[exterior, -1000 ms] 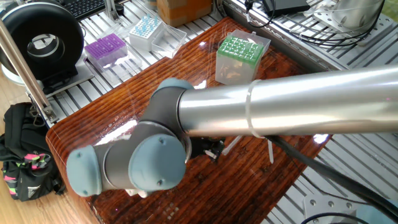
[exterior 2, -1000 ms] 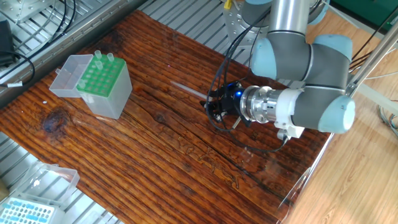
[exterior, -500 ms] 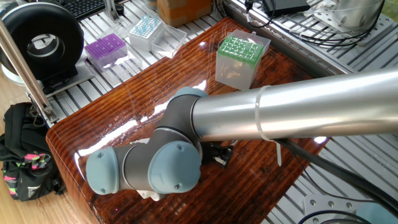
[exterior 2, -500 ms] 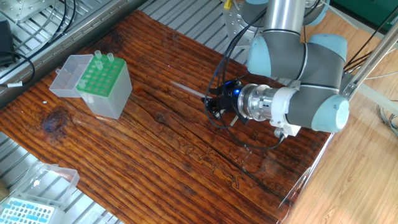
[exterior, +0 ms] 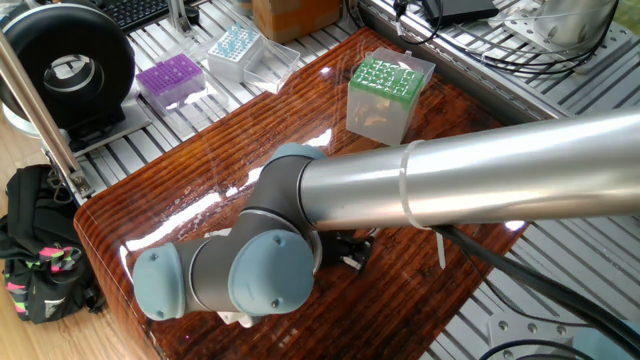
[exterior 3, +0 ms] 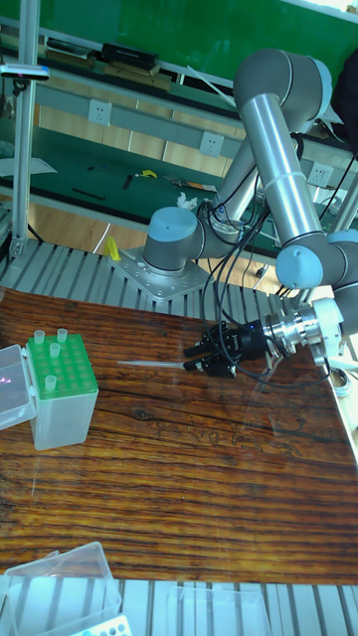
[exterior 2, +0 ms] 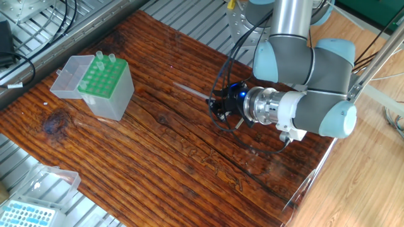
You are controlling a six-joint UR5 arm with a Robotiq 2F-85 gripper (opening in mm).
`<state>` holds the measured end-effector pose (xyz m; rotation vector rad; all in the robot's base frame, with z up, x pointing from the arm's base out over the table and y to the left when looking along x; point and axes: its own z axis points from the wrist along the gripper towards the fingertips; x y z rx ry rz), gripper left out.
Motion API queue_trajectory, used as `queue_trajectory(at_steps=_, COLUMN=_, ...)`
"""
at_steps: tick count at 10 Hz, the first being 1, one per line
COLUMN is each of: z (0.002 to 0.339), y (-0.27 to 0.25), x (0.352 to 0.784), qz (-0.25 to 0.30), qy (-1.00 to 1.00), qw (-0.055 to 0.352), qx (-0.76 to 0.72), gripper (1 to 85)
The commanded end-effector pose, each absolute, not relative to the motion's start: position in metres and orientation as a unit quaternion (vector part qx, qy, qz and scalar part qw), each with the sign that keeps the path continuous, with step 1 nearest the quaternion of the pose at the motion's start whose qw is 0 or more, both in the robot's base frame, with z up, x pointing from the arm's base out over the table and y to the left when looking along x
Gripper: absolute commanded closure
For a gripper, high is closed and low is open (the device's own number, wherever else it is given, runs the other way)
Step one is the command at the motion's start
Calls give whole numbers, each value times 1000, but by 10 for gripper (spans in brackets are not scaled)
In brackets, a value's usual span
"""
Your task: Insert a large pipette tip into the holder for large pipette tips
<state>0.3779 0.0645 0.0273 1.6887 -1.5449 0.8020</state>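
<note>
One arm: silver-tubed, grey-jointed robot arm (exterior 2: 297,107) reaching low over the glossy dark wooden tabletop (exterior 2: 158,164), wrist turned sideways.
Gripper: black two-finger gripper (exterior 3: 195,358) pointing horizontally toward the box; its jaws are open around the wide end of the tip, not yet gripping it. In one fixed view the arm hides most of the gripper.
Pipette tip: long, slender, translucent whitish plastic cone (exterior 2: 191,93), lying on the wood, fine point (exterior 3: 121,364) directed at the box.
Holder: tall translucent white plastic box with green perforated grid top (exterior 3: 62,390), upright near one table edge, well apart from the tip's point; a few tips already stand in the grid, and a clear lid lies open beside it.
Open room: bare wood lies between point and holder.
Edges: slotted aluminium rails (exterior: 180,40) border the table; a purple-topped small box (exterior: 170,78) and a blue-topped clear box (exterior: 233,47) sit on them, off the wood.
</note>
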Motion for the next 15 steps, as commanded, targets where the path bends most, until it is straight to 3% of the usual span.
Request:
queue_trajectory(at_steps=1, z=20, y=67, x=376, qz=309, qy=-603, qw=342, qx=651, gripper=490)
queue_trajectory(at_steps=15, z=10, y=65, x=367, qz=287, qy=-606, qw=340, qx=660, gripper=500)
